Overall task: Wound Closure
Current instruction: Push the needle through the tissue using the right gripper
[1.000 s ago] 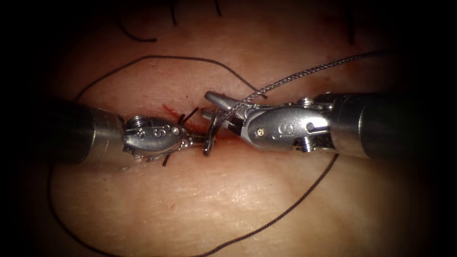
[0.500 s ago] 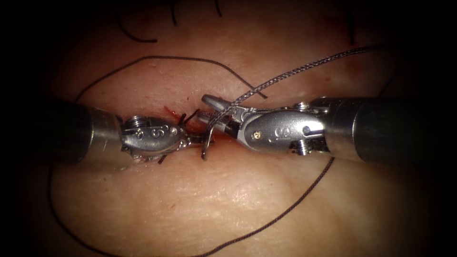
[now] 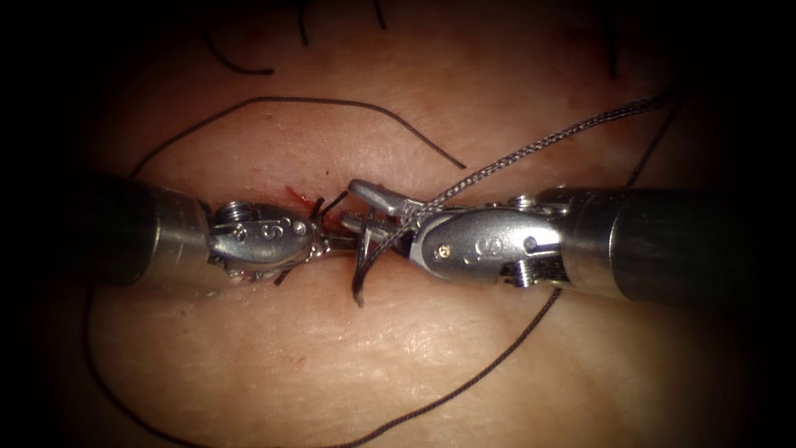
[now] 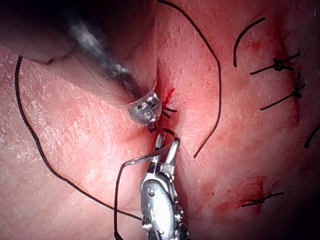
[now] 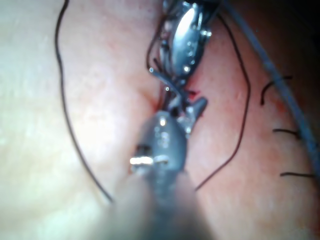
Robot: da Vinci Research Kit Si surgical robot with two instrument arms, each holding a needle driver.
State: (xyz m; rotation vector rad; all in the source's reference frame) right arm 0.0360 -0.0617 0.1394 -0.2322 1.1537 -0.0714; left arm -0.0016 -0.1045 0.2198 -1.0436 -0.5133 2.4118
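My left tool point(image 3: 342, 242) comes in from the left, its jaws shut on the curved needle point(image 3: 361, 270) near mid-curve, right at the cut. The needle hangs downward from that grip. Its lower end lies over the tissue point(image 3: 398, 348) just below the cut and looks free of it. My right tool point(image 3: 350, 204) meets it from the right, jaws open on either side of the needle's upper part and holding nothing. The left wrist view has the needle point(image 4: 141, 159) beside the open right jaws point(image 4: 167, 142). Dark thread point(image 3: 464, 390) loops wide around both tools.
Red fluid point(image 3: 297, 195) marks the cut beside the left tool. Cut thread ends point(image 3: 240, 65) lie at the far edge, and finished stitches point(image 4: 280, 65) sit further along the cut. The needle's grey braided thread point(image 3: 539, 149) runs across the right tool toward the upper right.
The right tool has moved left and slightly down, its open jaws closing in on the needle. The needle's lower end has swung lower over the tissue. The left tool has hardly moved.
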